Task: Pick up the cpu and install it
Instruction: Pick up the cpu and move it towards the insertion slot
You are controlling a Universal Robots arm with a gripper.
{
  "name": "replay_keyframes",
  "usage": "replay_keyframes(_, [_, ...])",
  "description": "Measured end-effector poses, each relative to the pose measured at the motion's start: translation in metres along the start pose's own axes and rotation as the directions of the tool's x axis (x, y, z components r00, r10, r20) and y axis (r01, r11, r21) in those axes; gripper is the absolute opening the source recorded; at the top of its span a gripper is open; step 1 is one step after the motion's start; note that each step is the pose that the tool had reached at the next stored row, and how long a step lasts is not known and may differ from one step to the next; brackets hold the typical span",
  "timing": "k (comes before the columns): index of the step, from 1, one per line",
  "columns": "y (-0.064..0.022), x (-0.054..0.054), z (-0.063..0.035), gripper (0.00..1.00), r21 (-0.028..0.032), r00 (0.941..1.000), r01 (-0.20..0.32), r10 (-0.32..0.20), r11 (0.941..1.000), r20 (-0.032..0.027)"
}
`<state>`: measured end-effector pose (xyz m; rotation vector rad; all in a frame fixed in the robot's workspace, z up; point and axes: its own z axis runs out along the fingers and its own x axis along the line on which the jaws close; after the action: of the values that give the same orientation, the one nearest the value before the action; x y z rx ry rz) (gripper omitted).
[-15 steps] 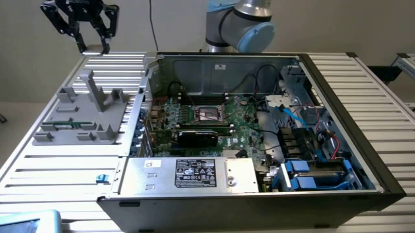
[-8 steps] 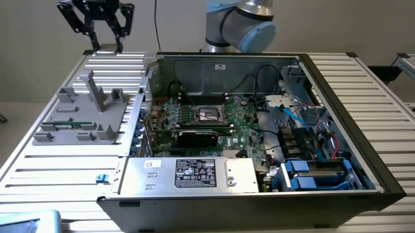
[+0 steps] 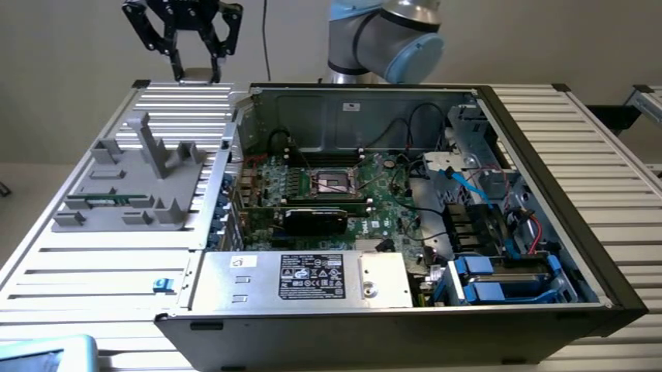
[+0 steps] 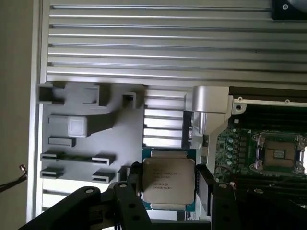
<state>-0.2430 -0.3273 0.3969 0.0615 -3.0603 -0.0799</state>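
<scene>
At the upper left of the exterior view, the gripper [image 3: 197,74] is seen hanging above the far corner of the ribbed table [image 3: 104,267], beyond the grey fixture [image 3: 124,186]. In the wrist view the cpu [image 4: 168,179] is clamped flat between the jaws, pinched on two opposite edges, metal top showing. Open air is left around it. The socket [image 3: 333,182] lies well apart inside the open case [image 3: 548,167], bordered by a black card [image 3: 315,218].

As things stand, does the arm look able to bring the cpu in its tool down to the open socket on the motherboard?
Probably yes. The tool, gripping the cpu, hangs above the table beside the case; the case is open on top and the socket lies uncovered, nothing above it.
</scene>
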Motion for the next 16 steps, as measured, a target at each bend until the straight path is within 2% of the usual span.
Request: replay_keyframes(16, [-0.0028, -0.072, -0.0061, 0.56, 0.0000, 1.0000, 0.000, 0.000, 1.0000, 0.0000])
